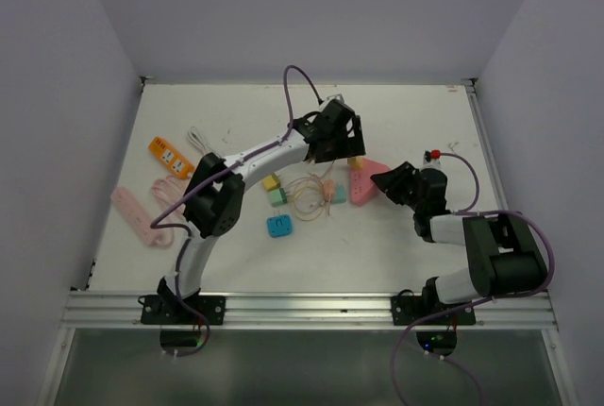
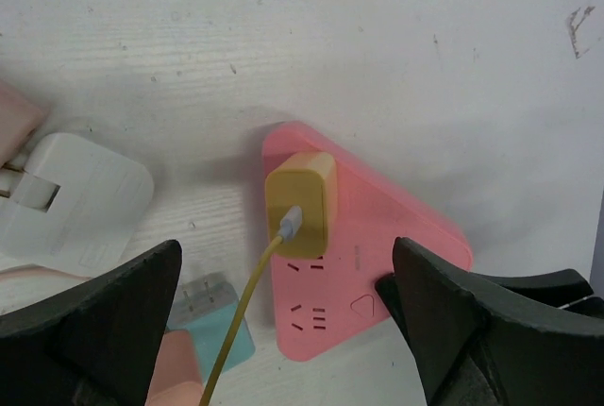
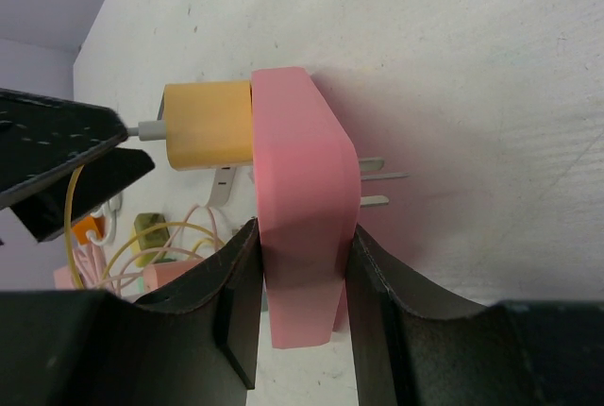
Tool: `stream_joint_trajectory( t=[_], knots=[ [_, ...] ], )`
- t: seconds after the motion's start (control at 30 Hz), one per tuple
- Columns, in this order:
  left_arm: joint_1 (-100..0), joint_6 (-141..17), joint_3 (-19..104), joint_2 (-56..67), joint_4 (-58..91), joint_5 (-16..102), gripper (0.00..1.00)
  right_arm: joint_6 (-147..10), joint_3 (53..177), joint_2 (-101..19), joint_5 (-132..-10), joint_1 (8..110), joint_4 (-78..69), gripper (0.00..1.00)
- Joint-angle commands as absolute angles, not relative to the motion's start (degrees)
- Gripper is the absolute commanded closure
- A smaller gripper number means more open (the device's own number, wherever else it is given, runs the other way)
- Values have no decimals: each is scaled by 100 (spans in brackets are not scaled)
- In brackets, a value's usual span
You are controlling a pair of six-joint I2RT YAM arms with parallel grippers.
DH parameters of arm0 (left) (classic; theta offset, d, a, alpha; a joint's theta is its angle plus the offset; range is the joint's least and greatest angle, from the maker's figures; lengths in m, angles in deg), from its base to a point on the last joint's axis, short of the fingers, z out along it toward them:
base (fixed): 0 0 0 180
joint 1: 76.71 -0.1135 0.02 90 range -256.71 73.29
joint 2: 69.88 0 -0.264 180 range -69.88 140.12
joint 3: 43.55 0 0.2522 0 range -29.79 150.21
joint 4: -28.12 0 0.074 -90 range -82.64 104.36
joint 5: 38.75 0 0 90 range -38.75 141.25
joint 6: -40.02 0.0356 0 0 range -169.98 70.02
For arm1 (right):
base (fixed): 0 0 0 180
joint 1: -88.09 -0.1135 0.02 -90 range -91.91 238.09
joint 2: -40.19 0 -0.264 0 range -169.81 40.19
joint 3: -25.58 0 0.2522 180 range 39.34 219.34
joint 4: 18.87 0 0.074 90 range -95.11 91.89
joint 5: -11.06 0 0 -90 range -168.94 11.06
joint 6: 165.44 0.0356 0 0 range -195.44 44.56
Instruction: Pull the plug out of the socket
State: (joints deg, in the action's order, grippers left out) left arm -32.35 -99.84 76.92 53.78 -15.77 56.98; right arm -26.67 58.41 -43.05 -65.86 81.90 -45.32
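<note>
- Pink socket [image 3: 300, 189] is held just above white table [image 2: 377, 38], right of middle.
- Right gripper [image 3: 304, 245] is closed tight on socket's two sides, pinching it.
- Yellow plug [image 2: 300, 200] sits pushed into socket, yellow cord [image 2: 236, 326] coming out of plug.
- Left gripper [image 2: 288, 247] hangs over plug, jaws spread wide, holding nothing. It seems not to touch plug, but that's hard to see.
- White charger [image 2: 80, 200] lies near socket.

Triangular socket [image 2: 396, 227]: plain salmon pink, unpatterned. Plug [image 2: 300, 203]: mustard yellow; its cable [image 2: 236, 316] paler yellow. Square charger [image 2: 85, 198]: white. Small adapter [image 2: 231, 340]: teal. Power strip [image 1: 170, 157]: orange. Bench [image 2: 330, 38]: white, faint grey scuffs.
</note>
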Motion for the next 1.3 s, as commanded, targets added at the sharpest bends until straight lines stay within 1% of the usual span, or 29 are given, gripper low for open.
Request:
stream_joint_trajectory(
  t=[0.0,0.17,0.23,0.4,0.43,0.5,0.53,0.6,0.63,0.7,0.73,0.77,0.93,1.07,1.27],
  knots=[
    [-3259,-9902,8094,5694,-1720,5538,4,-3238,5710,-4612,-6918,8212,-3455,100],
    [-3259,-10016,8121,6020,-1483,5275,19,-3255,5718,-4638,-6866,8212,-3491,100],
    [-3259,-10034,8095,6064,-1343,5195,28,-3255,5718,-4656,-6857,8203,-3499,100],
    [-3259,-10043,8016,6091,-1043,5151,37,-3282,5745,-4664,-6848,8185,-3482,100],
    [-3259,-10043,7946,6064,-999,5160,44,-3273,5745,-4656,-6857,8185,-3482,100],
    [-3259,-10077,7788,5924,-798,5151,51,-3291,5736,-4656,-6865,8176,-3482,100],
    [-3259,-10104,7570,5871,-701,5160,59,-3291,5736,-4656,-6865,8176,-3482,100],
    [-3268,-10157,7375,5774,-525,5151,67,-3282,5736,-4656,-6865,8177,-3473,100],
    [-3285,-10183,7287,5722,-437,5151,74,-3290,5753,-4664,-6865,8168,-3482,100],
    [-3303,-10218,7260,5686,-445,5151,84,-3299,5745,-4656,-6874,8168,-3473,100],
    [-3311,-10236,7216,5651,-489,5151,98,-3291,5736,-4647,-6883,8168,-3464,100],
    [-3311,-10245,7146,5590,-480,5151,100,-3299,5736,-4630,-6892,8168,-3456,100],
    [-3381,-10438,6567,5001,-357,5248,100,-3282,5718,-4577,-6997,8159,-3420,100],
    [-3505,-10465,6548,4729,-629,5362,100,-3282,5710,-4533,-7102,8124,-3385,100],
    [-3549,-10543,6451,4351,-665,5529,100,-3334,5806,-4410,-7454,7948,-3104,100]
  ],
)
